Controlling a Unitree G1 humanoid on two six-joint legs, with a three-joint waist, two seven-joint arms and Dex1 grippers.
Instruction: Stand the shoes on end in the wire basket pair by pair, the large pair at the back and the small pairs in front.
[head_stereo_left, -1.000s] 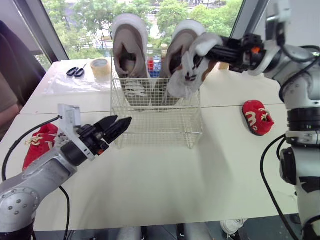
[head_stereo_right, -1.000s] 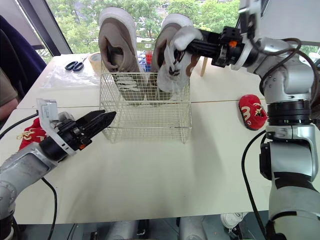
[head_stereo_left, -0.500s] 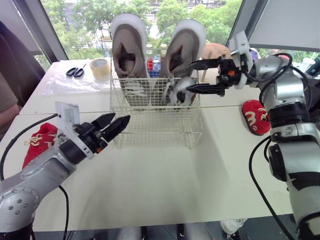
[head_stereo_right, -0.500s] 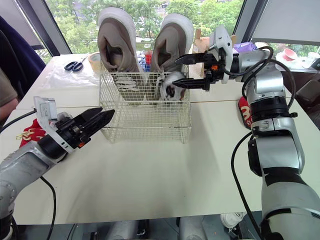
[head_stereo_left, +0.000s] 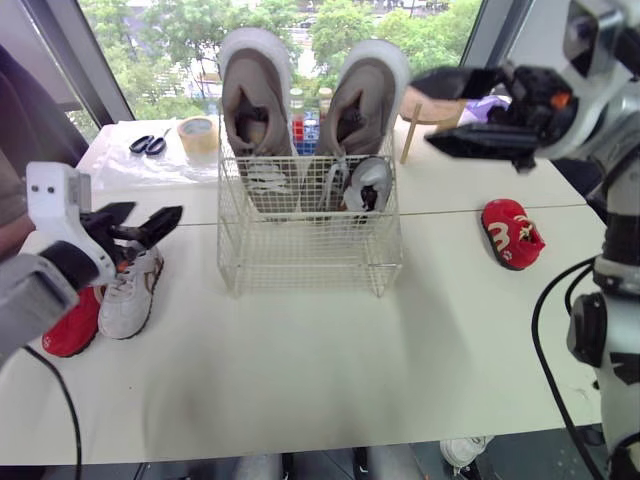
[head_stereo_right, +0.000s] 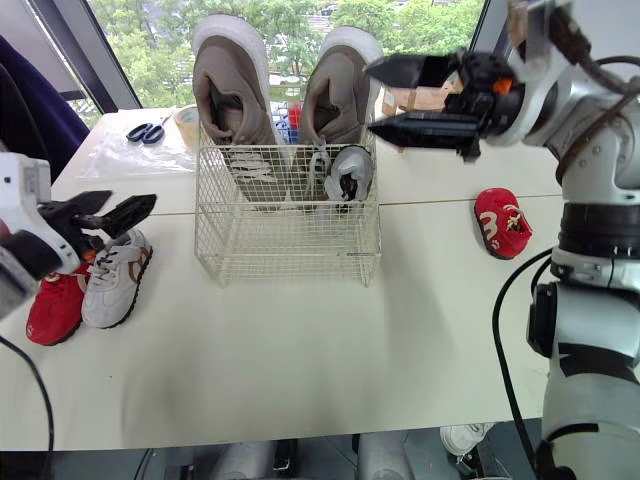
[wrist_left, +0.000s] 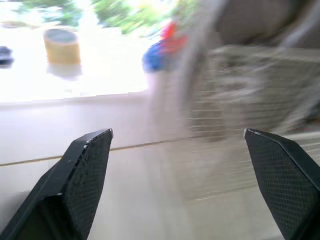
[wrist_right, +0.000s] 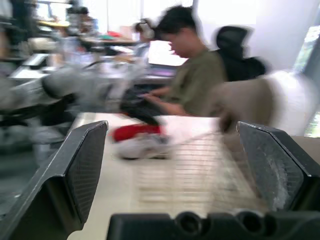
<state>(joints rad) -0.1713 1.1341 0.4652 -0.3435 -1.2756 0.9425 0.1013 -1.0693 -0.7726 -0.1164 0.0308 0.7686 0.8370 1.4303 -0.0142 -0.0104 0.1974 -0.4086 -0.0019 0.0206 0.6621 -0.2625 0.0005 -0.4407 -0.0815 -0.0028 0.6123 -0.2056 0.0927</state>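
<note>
- Wire basket (head_stereo_left: 310, 240) on the bench (head_stereo_left: 300, 350): large pair (head_stereo_left: 258, 110) stands on end at its back; one small grey shoe (head_stereo_left: 368, 185) stands before them, right side
- Left of the basket: white shoe (head_stereo_left: 130, 290) and red shoe (head_stereo_left: 70, 325), side by side
- Right of the basket: other red shoe (head_stereo_left: 513, 233), apart
- Left hand (head_stereo_left: 145, 217): fingers apart, empty, left of the basket over the white shoe
- Right hand (head_stereo_left: 425, 112): fingers apart, empty, above the basket's right side

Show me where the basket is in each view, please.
Left eye view: basket, middle of the table.
Right eye view: basket, left of picture centre.
Left wrist view: basket, blurred, ahead of the left gripper.
Right wrist view: basket, blurred, ahead of the right gripper.
Shared landmark: the large shoes standing at its back.
</note>
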